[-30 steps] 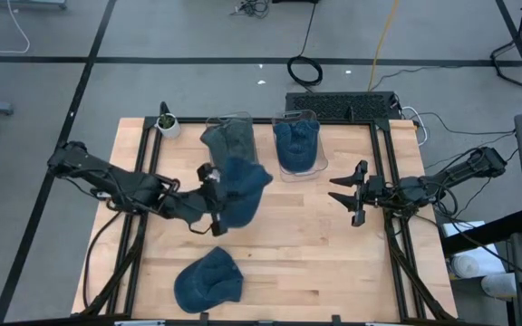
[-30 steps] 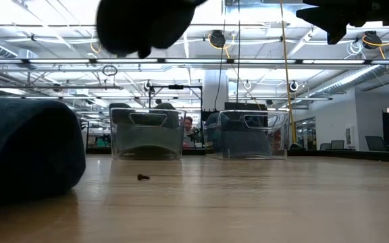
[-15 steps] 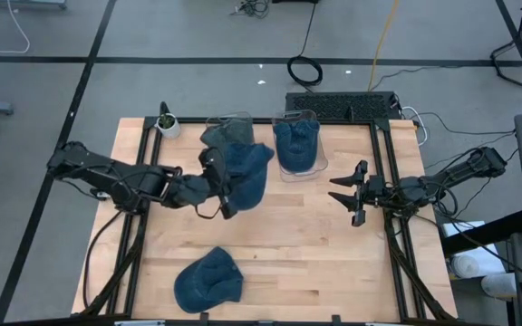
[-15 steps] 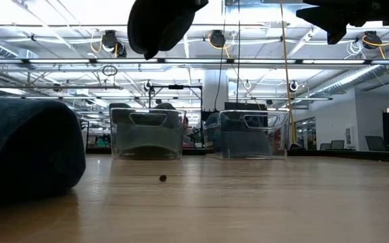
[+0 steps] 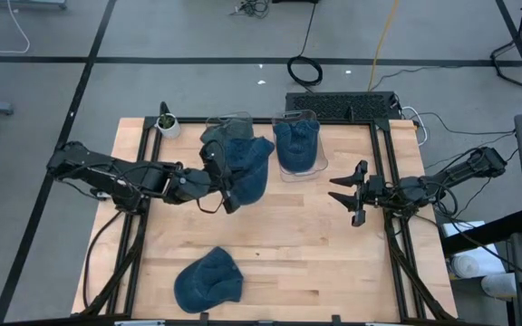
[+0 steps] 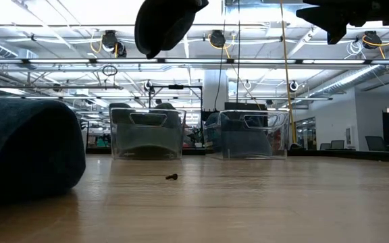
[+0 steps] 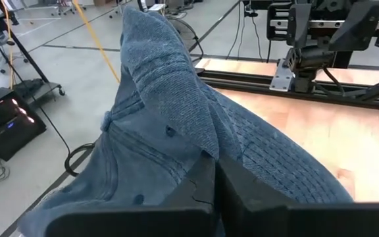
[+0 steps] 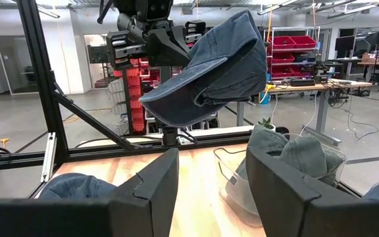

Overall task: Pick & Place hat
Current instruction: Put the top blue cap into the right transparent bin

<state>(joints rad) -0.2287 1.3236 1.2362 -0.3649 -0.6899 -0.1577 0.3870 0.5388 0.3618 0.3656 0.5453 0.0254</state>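
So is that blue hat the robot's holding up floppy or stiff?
Probably floppy: the hat droops and folds below the left hand pinching it. Its brim seems stiffer, keeping a curved edge. It likely weighs little, since a small pinch holds it.

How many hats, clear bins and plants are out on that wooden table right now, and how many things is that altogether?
Hats: 4, one held up by the left pincer (hat), one on the table, one in the left bin, one in the right bin
Clear bins: 2
Potted plants: 1
Total: 7
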